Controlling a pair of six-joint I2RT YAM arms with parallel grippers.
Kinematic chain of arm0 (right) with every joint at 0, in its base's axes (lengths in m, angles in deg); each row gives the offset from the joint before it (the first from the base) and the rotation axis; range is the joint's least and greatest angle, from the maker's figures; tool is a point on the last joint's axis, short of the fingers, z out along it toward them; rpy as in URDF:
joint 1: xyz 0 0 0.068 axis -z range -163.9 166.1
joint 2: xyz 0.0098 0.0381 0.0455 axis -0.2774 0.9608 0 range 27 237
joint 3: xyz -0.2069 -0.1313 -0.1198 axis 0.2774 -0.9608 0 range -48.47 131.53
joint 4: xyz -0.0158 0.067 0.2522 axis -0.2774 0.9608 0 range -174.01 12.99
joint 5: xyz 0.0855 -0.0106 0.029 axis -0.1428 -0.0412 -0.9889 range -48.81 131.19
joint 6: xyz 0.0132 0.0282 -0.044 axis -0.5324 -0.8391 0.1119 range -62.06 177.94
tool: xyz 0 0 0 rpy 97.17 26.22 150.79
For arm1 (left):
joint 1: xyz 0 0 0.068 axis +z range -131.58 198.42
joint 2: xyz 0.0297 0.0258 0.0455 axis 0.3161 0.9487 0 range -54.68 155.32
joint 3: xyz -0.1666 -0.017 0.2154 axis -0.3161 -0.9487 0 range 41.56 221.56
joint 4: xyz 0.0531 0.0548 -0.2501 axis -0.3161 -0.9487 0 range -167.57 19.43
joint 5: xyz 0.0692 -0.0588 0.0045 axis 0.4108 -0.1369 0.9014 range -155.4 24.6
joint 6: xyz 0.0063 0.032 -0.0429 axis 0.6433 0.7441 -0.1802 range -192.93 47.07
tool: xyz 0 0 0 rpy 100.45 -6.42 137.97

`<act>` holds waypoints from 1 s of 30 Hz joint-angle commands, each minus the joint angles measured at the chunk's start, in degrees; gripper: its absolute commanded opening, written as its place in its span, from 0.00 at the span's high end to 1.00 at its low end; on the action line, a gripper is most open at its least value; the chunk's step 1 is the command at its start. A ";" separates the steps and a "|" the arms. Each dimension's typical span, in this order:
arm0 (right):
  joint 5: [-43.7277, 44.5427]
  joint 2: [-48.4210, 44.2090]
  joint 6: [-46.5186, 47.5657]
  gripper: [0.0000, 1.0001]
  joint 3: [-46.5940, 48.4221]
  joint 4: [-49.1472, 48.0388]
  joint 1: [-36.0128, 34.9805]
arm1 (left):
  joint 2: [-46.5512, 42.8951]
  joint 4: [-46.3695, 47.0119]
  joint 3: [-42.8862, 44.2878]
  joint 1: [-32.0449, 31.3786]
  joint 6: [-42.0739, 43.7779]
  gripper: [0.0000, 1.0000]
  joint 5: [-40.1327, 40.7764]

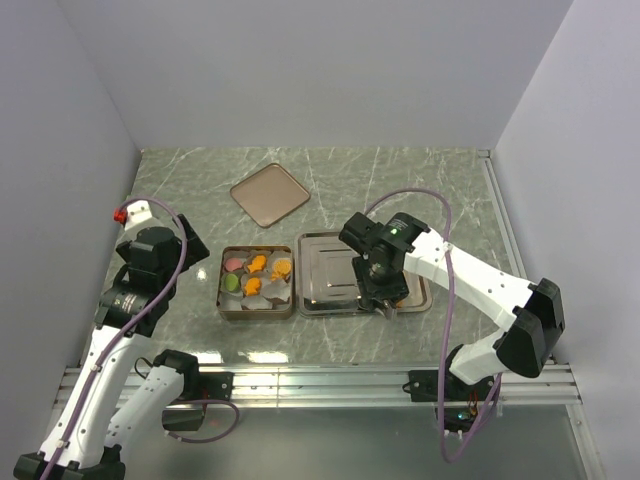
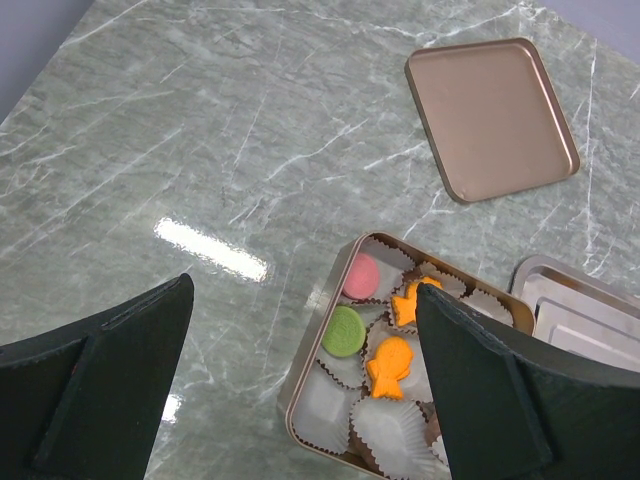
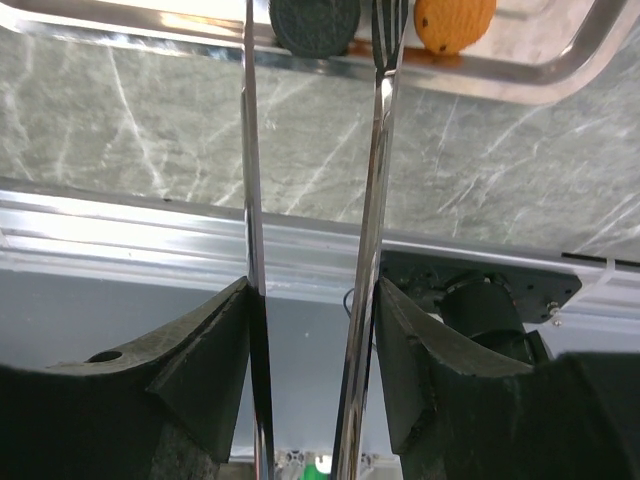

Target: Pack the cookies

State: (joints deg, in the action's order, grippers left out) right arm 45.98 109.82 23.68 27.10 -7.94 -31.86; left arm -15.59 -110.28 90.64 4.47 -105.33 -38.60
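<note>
Right hand (image 3: 315,30) is above dark cookie (image 3: 315,25).

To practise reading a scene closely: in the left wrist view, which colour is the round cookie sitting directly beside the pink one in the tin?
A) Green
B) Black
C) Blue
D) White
A: in the tin, a round green cookie sits in the paper cup just below the pink cookie, with orange figure-shaped cookies to their right.

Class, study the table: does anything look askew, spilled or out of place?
Nothing is spilled. The tin lid lies apart from the cookie tin, turned askew to it. A dark cookie and an orange cookie sit in the steel tray.
</note>
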 commanded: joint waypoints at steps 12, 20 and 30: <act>-1.63 -1.97 0.16 0.43 0.19 3.82 -0.73 | -0.77 1.82 0.14 -0.19 -0.12 0.00 0.00; -1.90 -0.74 1.21 0.58 -0.16 2.85 -0.81 | -0.60 1.73 0.23 -0.19 -0.29 0.01 -0.09; 3.20 3.21 1.74 0.62 14.74 6.28 -0.29 | 0.19 1.73 0.23 -0.19 -0.21 0.01 -0.35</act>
State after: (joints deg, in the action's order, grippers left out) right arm 46.20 112.23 24.82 32.50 -6.06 -32.26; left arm -15.78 -110.30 90.64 4.47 -105.36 -38.60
